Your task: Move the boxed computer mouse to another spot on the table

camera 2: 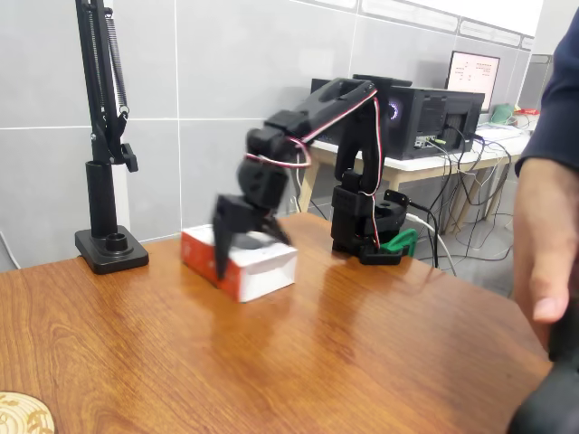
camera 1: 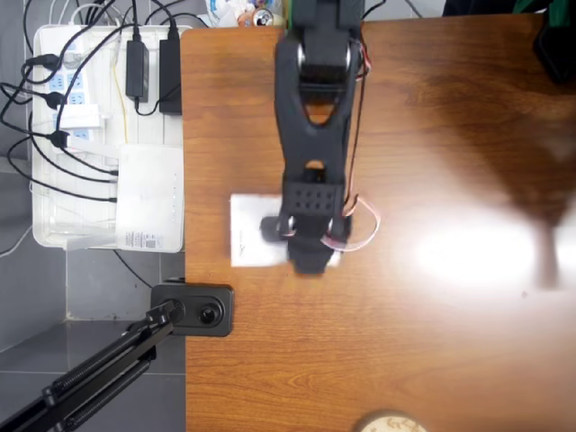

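one gripper [camera 2: 242,246] stands spread wide over the boxed computer mouse [camera 2: 242,261], a finger on each side, gripping nothing yet. it straddles the box to close on both sides; the box lies flat on the table [camera 2: 298,362], near the edge by the camera stand [camera 2: 109,249].

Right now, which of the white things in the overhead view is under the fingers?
The boxed computer mouse on the table, with the gripper over it. The white router-like device lies off the table in the tray.

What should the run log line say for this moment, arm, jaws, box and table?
arm: bent over boxed computer mouse | gripper: jaws open, straddling box | box: flat on table, not lifted | person's hand: at right edge, fixed view
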`<state>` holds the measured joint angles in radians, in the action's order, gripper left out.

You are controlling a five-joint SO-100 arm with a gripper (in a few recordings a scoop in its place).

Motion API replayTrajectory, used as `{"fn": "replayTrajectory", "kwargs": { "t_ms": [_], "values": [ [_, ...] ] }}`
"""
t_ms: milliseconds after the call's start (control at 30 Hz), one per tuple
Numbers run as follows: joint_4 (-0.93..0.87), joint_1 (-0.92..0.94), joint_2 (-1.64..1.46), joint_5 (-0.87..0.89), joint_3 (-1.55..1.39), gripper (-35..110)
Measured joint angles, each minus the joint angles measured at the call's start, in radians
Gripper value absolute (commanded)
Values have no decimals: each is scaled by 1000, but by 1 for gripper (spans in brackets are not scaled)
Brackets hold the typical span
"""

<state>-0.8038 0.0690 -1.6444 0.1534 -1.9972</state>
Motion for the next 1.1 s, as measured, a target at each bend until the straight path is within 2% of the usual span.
{"fn": "replayTrajectory", "kwargs": {
  "t_ms": [167,233,333,367,400,433,500,567,633,700,867,1000,1100],
  "values": [
    [-15,-8,-69,0,3,103],
    [-26,-3,-112,-5,3,93],
    [-58,8,-207,-6,37,62],
    [-78,20,-249,-6,61,43],
    [-97,38,-290,-6,92,16],
    [-117,57,-331,-6,129,0],
    [-149,78,-411,-6,199,0],
    [-78,69,-491,38,229,0],
    [129,55,-548,100,212,0],
    [425,52,-537,121,150,0],
    [1262,-8,-485,11,37,0],
    [1933,-35,-609,-6,-224,0],
    [2295,-87,-769,-6,-460,0]
  ]
}}
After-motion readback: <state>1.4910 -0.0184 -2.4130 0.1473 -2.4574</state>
